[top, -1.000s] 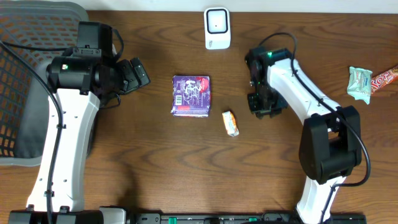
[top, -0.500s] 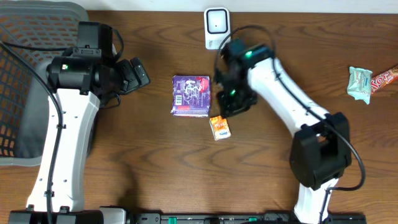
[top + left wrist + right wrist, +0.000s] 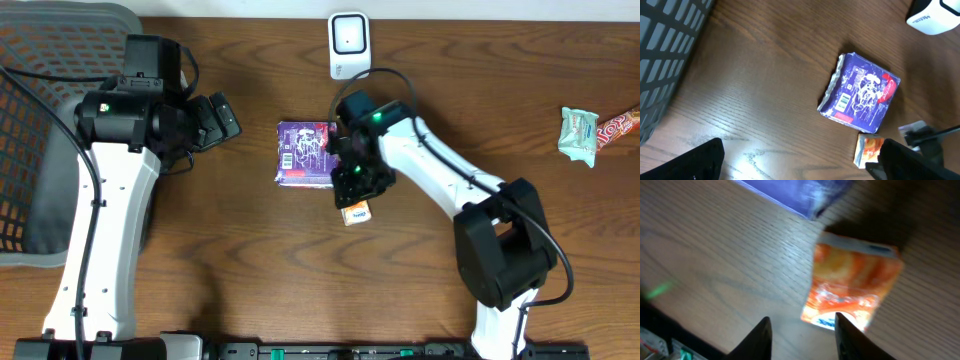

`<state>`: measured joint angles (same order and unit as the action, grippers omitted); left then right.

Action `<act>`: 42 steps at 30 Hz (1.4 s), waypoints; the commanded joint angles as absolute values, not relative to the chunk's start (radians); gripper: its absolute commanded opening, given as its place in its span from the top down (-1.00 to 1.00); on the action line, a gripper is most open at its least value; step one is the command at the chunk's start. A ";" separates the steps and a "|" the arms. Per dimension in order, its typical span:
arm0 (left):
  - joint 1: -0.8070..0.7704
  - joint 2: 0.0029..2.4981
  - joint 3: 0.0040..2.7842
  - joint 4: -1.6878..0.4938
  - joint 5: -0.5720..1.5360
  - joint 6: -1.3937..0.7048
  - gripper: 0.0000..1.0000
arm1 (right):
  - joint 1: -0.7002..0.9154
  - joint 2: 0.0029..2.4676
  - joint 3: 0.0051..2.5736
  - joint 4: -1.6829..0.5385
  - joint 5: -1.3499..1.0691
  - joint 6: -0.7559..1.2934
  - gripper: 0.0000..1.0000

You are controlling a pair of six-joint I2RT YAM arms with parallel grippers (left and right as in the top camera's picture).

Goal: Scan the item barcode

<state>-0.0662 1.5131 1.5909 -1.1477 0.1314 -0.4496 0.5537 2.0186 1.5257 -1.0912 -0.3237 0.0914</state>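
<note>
One surface: dark brown wood-grain table (image 3: 250,260), light glare on it in both wrist views.
Room: little shows past the table; a pale strip runs along the far edge in the overhead view.
Left side: grey mesh basket (image 3: 40,120) at the table's left end, beside the left arm.
Scanner (image 3: 349,45): white, at the far edge, mid-table, well apart from both grippers.
Right edge: green pack (image 3: 578,135) and red bar (image 3: 620,125), touching or nearly so, far from the arms.
Purple pack (image 3: 307,153): flat, square, mid-table; white barcode patch (image 3: 288,158) faces up near its left edge.
Orange pack (image 3: 355,211): small and glossy, lying flat on the table just off the purple pack's near right corner. Orange print, with a white-and-blue strip at one end. Blurred in the right wrist view.
Right gripper (image 3: 802,325): directly over the orange pack. Fingers are apart and not clamped on it. One fingertip overlaps the pack's edge; can't tell if it touches.
Left gripper (image 3: 802,145): fingers spread wide, nothing between them, up off the table left of the purple pack.
</note>
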 commanded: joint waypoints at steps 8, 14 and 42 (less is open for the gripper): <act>-0.063 1.515 1.592 -1.151 0.126 -0.458 -0.98 | 0.630 2.001 1.520 -1.070 -0.033 0.240 -0.15; -0.063 1.515 1.592 -1.151 0.126 -0.458 -0.98 | 0.649 2.001 1.517 -1.063 -0.053 0.239 -0.27; -0.063 1.515 1.592 -1.151 0.126 -0.458 -0.99 | 0.689 2.001 1.344 -0.843 0.041 0.337 0.98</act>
<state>-0.0662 1.5131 1.5909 -1.1481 0.1314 -0.4496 0.7383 1.9842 1.3338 -0.8417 0.1761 0.3416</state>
